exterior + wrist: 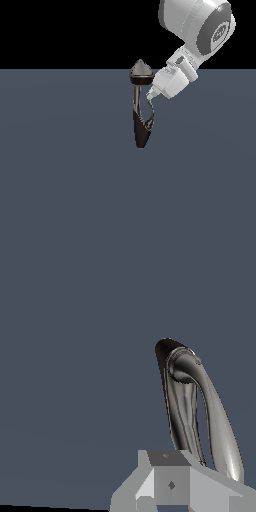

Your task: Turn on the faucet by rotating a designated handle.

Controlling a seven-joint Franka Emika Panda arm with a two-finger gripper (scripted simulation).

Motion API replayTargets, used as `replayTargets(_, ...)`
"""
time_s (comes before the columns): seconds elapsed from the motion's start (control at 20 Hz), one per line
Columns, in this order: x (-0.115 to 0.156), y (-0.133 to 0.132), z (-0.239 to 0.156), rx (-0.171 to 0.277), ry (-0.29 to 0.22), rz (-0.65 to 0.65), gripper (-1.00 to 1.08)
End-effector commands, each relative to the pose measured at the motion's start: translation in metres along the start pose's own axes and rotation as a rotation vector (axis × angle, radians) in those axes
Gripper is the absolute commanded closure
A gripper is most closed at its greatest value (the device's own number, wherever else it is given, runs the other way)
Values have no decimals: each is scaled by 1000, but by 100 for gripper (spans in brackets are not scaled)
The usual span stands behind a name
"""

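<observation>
The faucet (pixel 141 131) stands in the middle of the exterior view, with a tapered black body, a thin stem and a grey cone cap (pixel 141 70) on top. Its handle (pixel 151 111), a thin curved lever, runs down the side on the exterior view's right. My gripper (pixel 151 94) comes in from the upper right, its fingers drawn together into one narrow tip at the handle's upper end, with nothing between them. In the wrist view the glossy handle (pixel 217 421) arcs from the dark body (pixel 175 401) toward the grey gripper (pixel 190 472). Whether the gripper touches the handle I cannot tell.
A flat slate-grey floor (pixel 65 190) spreads all around the faucet. The arm's white wrist and hand (pixel 197 30) hang to the exterior view's right of the cone cap.
</observation>
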State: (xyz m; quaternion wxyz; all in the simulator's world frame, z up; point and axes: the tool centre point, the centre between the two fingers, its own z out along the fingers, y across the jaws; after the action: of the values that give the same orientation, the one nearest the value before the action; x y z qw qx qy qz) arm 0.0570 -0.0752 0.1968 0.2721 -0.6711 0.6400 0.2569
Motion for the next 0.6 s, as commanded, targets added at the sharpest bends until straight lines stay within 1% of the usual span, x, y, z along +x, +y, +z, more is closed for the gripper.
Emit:
replayTargets(0.0, 9, -3, 4, 10, -9, 34, 108)
replayTargets(0.25, 18, -5, 9, 18, -17, 63, 108)
replayTargets(0.55, 17, -2, 9, 17, -18, 64, 108)
